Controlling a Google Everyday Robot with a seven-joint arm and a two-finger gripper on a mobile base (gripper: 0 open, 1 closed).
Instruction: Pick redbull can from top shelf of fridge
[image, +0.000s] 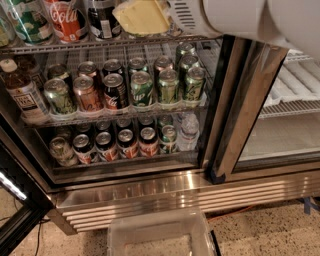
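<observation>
Camera view looks down into the open left bay of the fridge (165, 187). The white arm (245, 20) reaches in from the upper right, and the gripper (141, 17), yellowish at its end, hangs just above the front rail of the top shelf (75, 46). The gripper is partly closed, most likely on something, but on what cannot be told. No redbull can shows anywhere in view. On the top shelf only a green can (27, 20), a Coca-Cola can (65, 19), a dark can (102, 20) and part of another can at the left edge are visible, all left of the gripper, so the target most likely stands hidden behind the gripper or above the top edge of the view. Lower racks hold rows of green and red cans, with a bottle (21, 92) at the left end of the middle one. A clear bin (160, 235) sits on the floor in front. The step in hand looks like the reach and close-in at the top shelf, with the grasp itself unconfirmed. Next, the gripper needs to be squared around the slim can alone, clear of the dark can beside it, closed firmly, then lifted a little over the rail and drawn straight out without tipping the neighbours.
</observation>
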